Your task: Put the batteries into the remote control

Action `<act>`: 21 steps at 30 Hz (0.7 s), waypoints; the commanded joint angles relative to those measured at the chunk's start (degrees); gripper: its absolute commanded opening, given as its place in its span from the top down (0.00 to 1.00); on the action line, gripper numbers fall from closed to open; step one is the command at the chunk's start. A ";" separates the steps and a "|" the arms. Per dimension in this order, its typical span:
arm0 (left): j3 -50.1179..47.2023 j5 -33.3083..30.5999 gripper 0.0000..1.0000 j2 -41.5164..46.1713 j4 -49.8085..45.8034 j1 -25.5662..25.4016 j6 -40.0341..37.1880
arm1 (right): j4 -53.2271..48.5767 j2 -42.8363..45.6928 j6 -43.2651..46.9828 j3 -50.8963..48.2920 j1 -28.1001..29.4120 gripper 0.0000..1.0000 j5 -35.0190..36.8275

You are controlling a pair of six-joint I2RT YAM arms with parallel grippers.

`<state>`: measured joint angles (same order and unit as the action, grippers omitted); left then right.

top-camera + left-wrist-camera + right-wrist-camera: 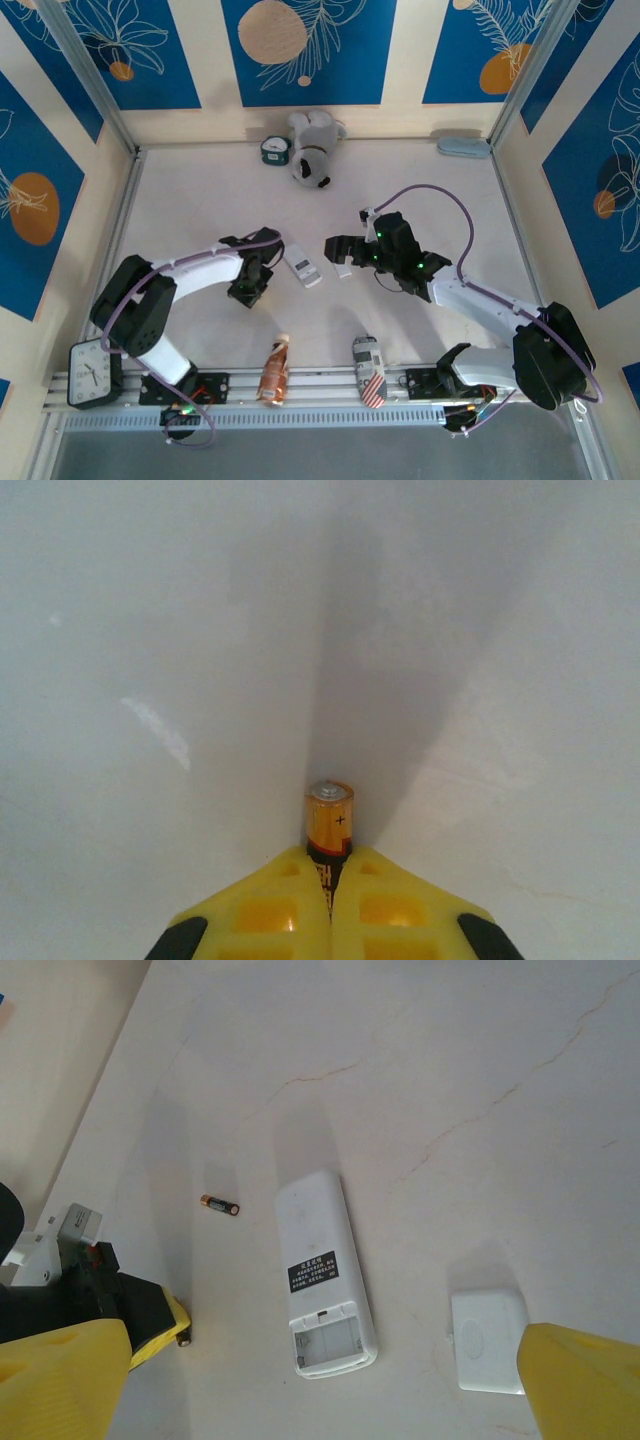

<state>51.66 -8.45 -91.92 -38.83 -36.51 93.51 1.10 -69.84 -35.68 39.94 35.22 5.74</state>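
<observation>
Remote control [322,1260]: face-down on surface [480,1080], battery bay open upward, apparently ready for loading; cover [487,1340] laid just beside. One battery [329,818] pinched endwise by left fingers [270,910]; second battery [220,1204] loose nearby. Right fingers [585,1385] spread wide above it, holding nothing.

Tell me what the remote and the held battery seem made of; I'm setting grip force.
The remote control: probably hard white plastic, matte with slight sheen; moulded edges and open battery bay suggest it. The battery in the left gripper: likely a metal can, given its shiny silver end cap, under a glossy orange-and-black wrap.
</observation>
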 commanded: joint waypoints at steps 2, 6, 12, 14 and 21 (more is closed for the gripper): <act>4.13 -3.83 1.00 1.29 -5.56 -0.23 -1.03 | 1.34 0.86 -0.20 -0.82 -0.24 0.01 -0.92; 7.59 -6.51 1.00 0.88 -7.29 -0.23 -11.33 | 1.27 0.59 -0.01 -0.72 -0.27 0.01 -1.16; 11.22 -10.85 1.00 1.61 -7.96 -0.34 -30.55 | 1.28 0.52 0.05 -0.79 -0.33 0.01 -0.71; 11.26 -11.31 1.00 3.03 -5.69 -0.49 -38.63 | 1.35 0.52 0.17 -0.77 -0.41 0.01 -0.74; 6.53 -4.60 1.00 8.09 5.96 -0.95 -62.13 | 1.38 0.82 0.08 -1.02 -0.57 0.01 -0.53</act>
<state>60.20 -16.05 -86.26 -38.00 -36.69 46.63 1.98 -69.84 -35.68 39.94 35.11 5.58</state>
